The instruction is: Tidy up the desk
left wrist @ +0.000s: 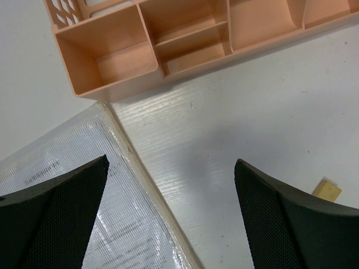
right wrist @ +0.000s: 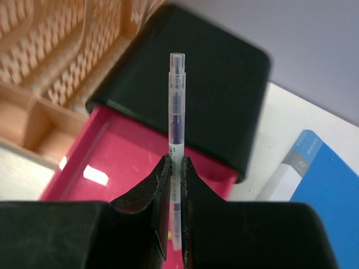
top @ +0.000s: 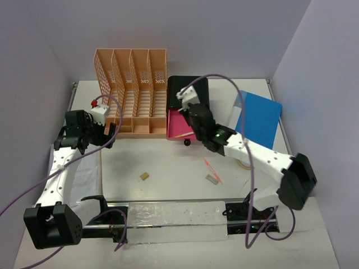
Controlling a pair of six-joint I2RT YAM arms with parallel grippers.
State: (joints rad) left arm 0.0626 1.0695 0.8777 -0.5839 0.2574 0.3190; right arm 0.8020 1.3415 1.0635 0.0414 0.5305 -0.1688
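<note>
The desk (top: 168, 162) is the large white tabletop. My right gripper (right wrist: 175, 162) is shut on a clear pen (right wrist: 176, 101) that stands upright between the fingers. It hovers over the open pink drawer (right wrist: 112, 162) of the black box (right wrist: 190, 73). From above, this gripper (top: 190, 119) is over the drawer (top: 176, 126). My left gripper (left wrist: 171, 162) is open and empty above the desk. It hangs over the edge of a clear plastic document sleeve (left wrist: 67, 196), just in front of the peach rack's tray (left wrist: 168, 39). From above it sits at the left (top: 109, 134).
The peach lattice file rack (top: 132, 89) stands at the back. A blue folder (top: 258, 117) lies at the right. A small tan block (top: 145, 176), an orange pen (top: 211, 167) and a small grey piece (top: 212, 179) lie mid-desk. A clear sheet (top: 174, 221) lies at the front edge.
</note>
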